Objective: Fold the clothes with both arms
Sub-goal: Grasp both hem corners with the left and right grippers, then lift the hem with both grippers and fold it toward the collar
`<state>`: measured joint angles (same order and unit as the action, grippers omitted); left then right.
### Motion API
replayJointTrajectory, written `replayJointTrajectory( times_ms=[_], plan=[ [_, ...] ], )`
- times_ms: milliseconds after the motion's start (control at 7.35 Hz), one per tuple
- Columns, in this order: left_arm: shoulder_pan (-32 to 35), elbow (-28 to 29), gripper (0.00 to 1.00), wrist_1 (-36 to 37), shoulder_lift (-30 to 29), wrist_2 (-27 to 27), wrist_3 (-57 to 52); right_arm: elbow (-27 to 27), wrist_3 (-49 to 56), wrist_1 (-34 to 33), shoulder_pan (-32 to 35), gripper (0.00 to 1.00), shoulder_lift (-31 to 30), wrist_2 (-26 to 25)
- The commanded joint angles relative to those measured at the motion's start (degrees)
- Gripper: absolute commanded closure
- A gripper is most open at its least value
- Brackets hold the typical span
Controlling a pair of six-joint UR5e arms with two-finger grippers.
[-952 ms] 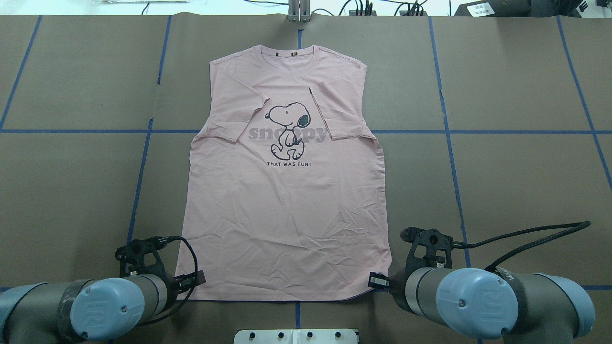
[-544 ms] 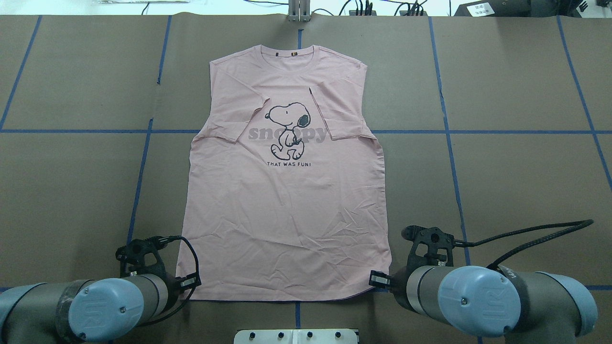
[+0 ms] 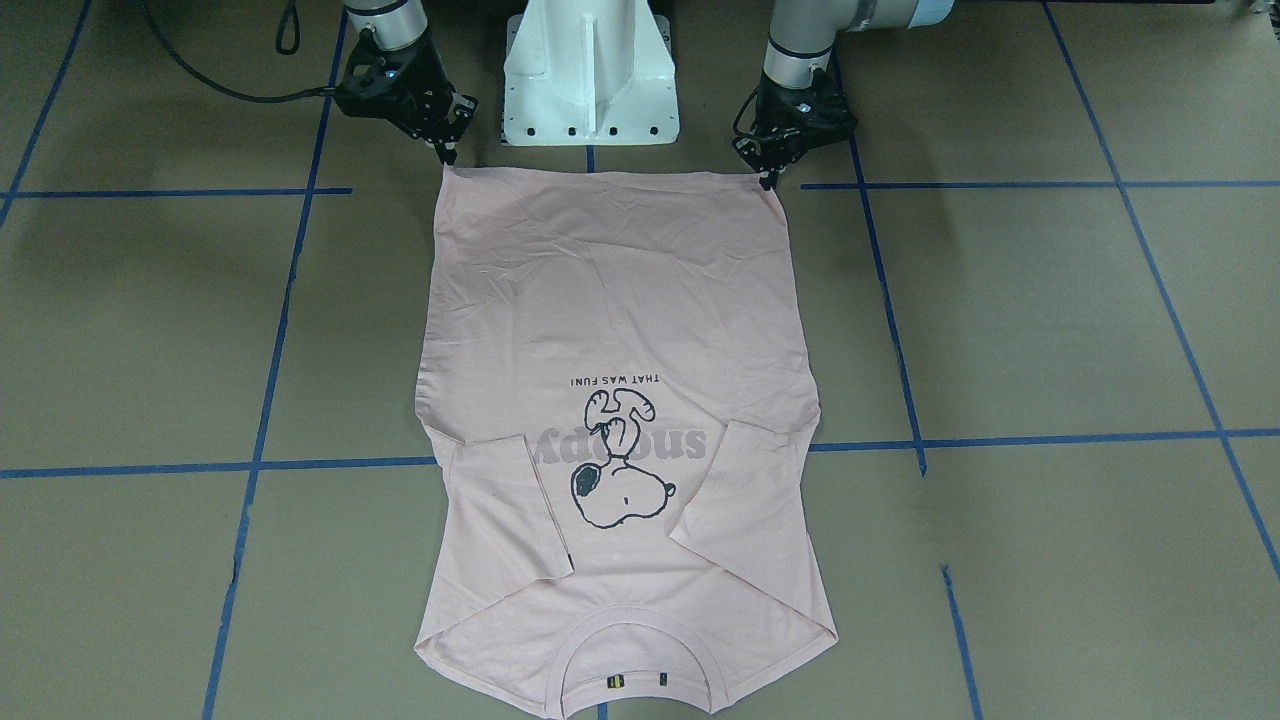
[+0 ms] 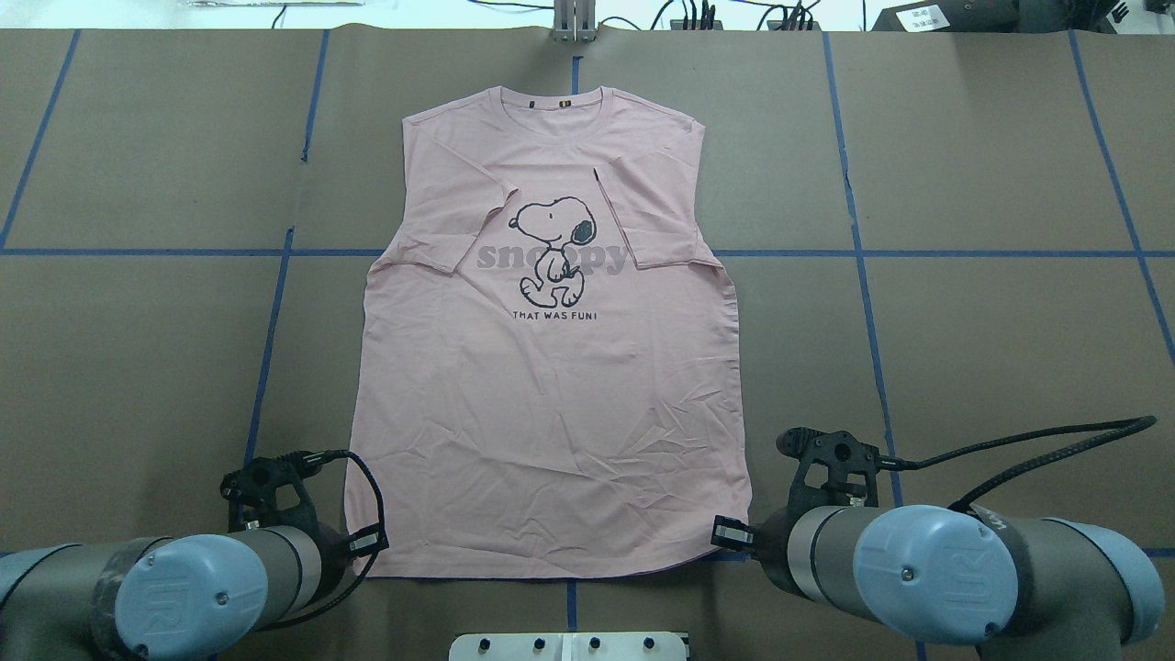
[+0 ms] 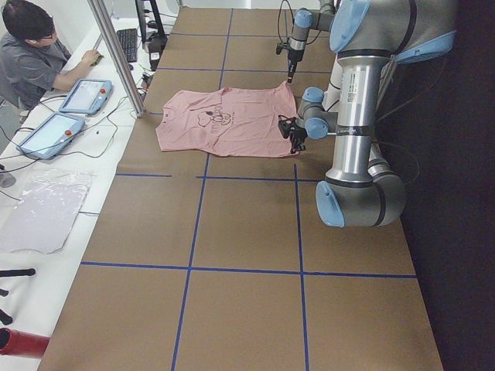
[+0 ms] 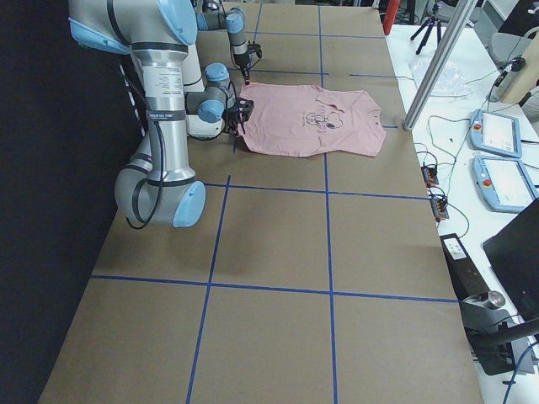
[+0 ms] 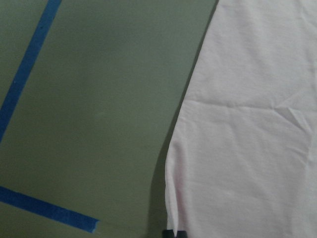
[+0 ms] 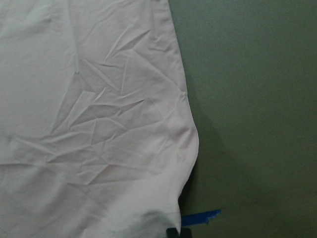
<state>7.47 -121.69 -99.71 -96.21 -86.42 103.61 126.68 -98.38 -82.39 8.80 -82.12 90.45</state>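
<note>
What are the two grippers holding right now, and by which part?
The T-shirt: the left gripper pinches one bottom hem corner, the right gripper the other.

We hold our left arm (image 4: 184, 597) and right arm (image 4: 936, 574) low, close to the base, with the wrists turned down so both grippers point at the table. The left gripper (image 3: 768, 180) and the right gripper (image 3: 444, 155) have their fingers drawn together to a point, each pinching a hem corner of the T-shirt (image 3: 620, 290).
</note>
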Motion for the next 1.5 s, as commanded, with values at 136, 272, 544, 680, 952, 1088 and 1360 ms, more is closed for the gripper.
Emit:
replayJointTrajectory(
  times_ms=[136,272,544,680,952,1088,1360],
  plan=[
    [-0.17,-10.12,1.0,7.03,1.02,-1.55,-0.25,4.96,0.12,-0.32,-0.09,1.0,-3.03,2.27],
    [-1.74,-13.02,1.0,9.33,1.11,-2.52,-0.25,7.85,0.03,-0.49,-2.62,1.0,-5.92,2.19],
    [-7.08,-20.74,1.0,14.95,0.85,-2.79,-0.34,13.13,-1.8,-0.49,-9.29,1.0,-11.72,1.4],
    [-8.42,-22.43,1.0,15.68,0.85,-2.88,-0.42,14.2,-4.77,-0.49,-12.2,1.0,-12.7,0.35],
    [-8.0,-22.89,1.0,15.95,0.85,-4.18,-3.48,15.0,-4.89,-0.49,-13.03,1.0,-12.98,-1.76],
    [-6.43,-22.19,1.0,15.95,0.67,-4.98,-5.07,14.83,-3.67,-0.41,-8.5,1.0,-12.46,-1.51],
    [1.36,-19.74,1.0,15.77,-1.33,-4.81,-13.21,9.76,5.16,-0.32,-0.86,1.0,-5.73,-1.42]
  ],
)
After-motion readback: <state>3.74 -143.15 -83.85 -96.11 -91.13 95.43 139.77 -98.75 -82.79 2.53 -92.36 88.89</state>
